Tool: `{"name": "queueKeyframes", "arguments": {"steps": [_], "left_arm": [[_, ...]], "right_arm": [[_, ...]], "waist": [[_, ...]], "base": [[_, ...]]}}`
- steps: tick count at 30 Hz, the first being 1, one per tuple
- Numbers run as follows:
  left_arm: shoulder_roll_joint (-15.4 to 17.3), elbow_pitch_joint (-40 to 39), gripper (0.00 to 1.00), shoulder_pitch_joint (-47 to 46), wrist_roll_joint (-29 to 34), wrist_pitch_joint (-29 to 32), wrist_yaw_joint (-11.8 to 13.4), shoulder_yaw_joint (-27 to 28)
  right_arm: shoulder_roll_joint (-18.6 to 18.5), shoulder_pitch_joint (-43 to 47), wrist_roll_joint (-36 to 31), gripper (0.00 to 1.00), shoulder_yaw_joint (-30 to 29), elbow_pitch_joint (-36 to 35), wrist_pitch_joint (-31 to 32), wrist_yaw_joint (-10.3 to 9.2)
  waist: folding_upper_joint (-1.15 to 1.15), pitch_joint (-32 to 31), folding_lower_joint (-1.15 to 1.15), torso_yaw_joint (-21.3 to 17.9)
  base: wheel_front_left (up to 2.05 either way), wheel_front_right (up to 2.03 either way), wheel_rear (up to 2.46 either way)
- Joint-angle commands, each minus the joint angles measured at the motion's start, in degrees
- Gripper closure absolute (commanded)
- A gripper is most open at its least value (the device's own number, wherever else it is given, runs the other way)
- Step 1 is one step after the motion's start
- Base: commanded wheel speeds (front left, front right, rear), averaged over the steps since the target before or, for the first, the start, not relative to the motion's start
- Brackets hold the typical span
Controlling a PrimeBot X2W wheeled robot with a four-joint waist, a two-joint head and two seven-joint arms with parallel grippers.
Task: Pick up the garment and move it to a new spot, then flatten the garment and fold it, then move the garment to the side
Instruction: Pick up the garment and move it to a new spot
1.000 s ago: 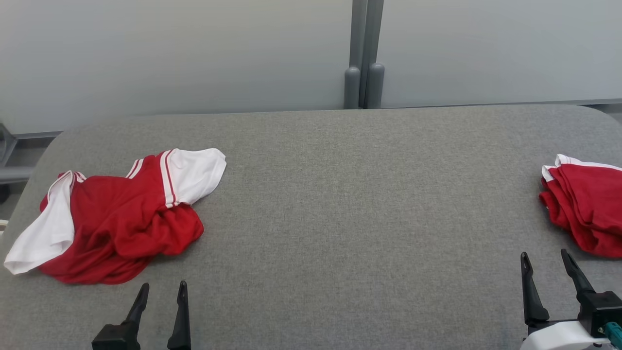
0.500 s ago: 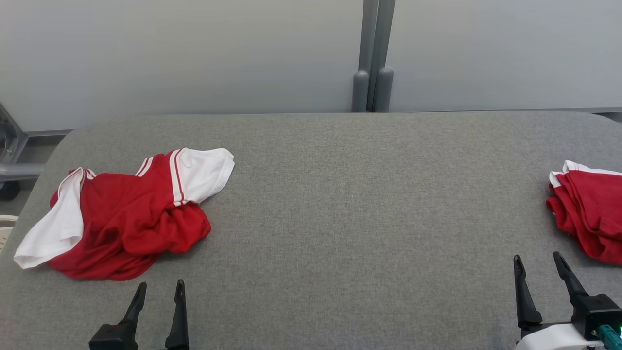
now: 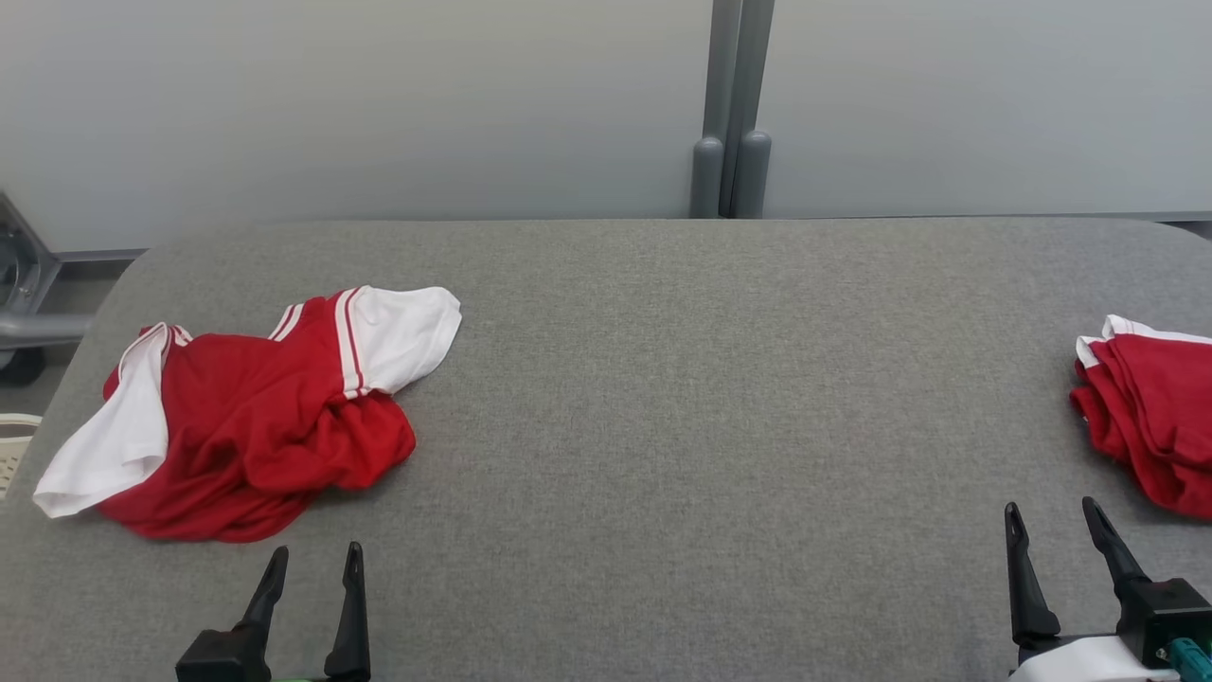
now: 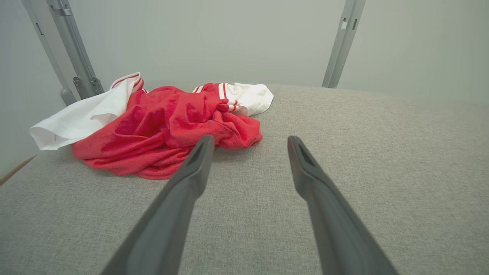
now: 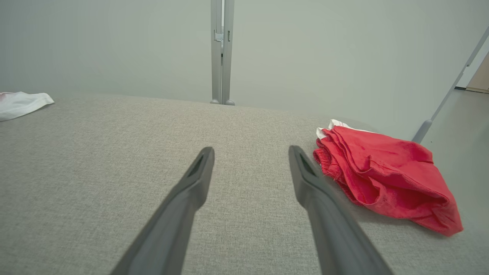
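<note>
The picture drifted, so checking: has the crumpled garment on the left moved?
No. The crumpled garment lies the same against the table's rounded far-left corner; the whole head view shifted, grey post included, so the camera moved.

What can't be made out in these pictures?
- Crumpled shirt: head view, its own folds hide its front and hem.
- Folded red garment: head view, right edge cuts it off.
- Pale latticed object: head view, left edge and table hide most.
</note>
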Motion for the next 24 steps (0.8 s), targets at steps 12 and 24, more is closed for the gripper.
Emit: {"name": "queueKeyframes", "arguments": {"steps": [12,24], "left_arm": [[-0.8,-0.3,0.0,-0.3,1.5,-0.2,-0.6,1.1],[-1.3,-2.0,0.0,2.6,0.5,-0.2,-0.1,4.5]], "right_arm": [[0.0,1.5,1.8,0.0,1.6,-0.1,-0.2,-0.07],[-0.1,-3.4,1.5,0.0,8.1,1.4,-0.2,-0.07]], "waist": [[0.64,-1.3,0.0,14.3],[0.64,-0.5,0.0,23.7]], "base": [[0.0,0.0,0.0],[0.0,0.0,0.0]]}}
